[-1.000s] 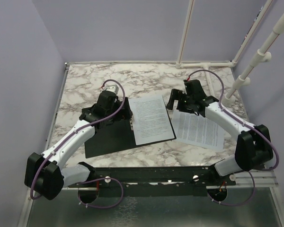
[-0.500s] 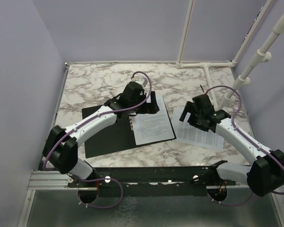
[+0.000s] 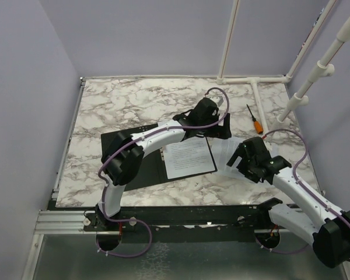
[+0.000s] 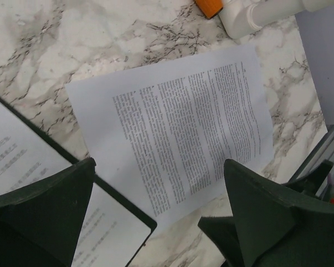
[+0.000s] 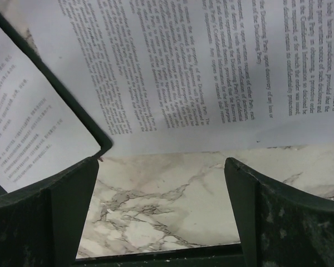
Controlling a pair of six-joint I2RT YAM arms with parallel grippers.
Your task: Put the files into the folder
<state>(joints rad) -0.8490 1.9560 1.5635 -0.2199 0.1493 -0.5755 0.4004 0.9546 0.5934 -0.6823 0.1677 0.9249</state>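
The folder (image 3: 131, 166) lies open on the table, black inner faces up. One file (image 3: 189, 157) lies on its right half. The other file (image 3: 223, 153) lies on the marble just right of the folder, partly hidden by both arms. My left gripper (image 3: 221, 132) reaches across the folder and hovers open above that loose file (image 4: 178, 122); the folder's corner (image 4: 131, 214) shows at lower left. My right gripper (image 3: 240, 157) is open and empty over bare marble at the loose file's near edge (image 5: 200, 67), beside the folder's corner (image 5: 103, 142).
An orange-handled screwdriver (image 3: 254, 120) lies at the back right, close to the white pipe frame (image 3: 296, 99). The pipe's foot (image 4: 256, 14) stands just beyond the loose file. Purple walls enclose the table on three sides.
My left arm has swung right, from over the folder's left half to above the loose file. My right arm has drawn back toward the near edge, off the file.
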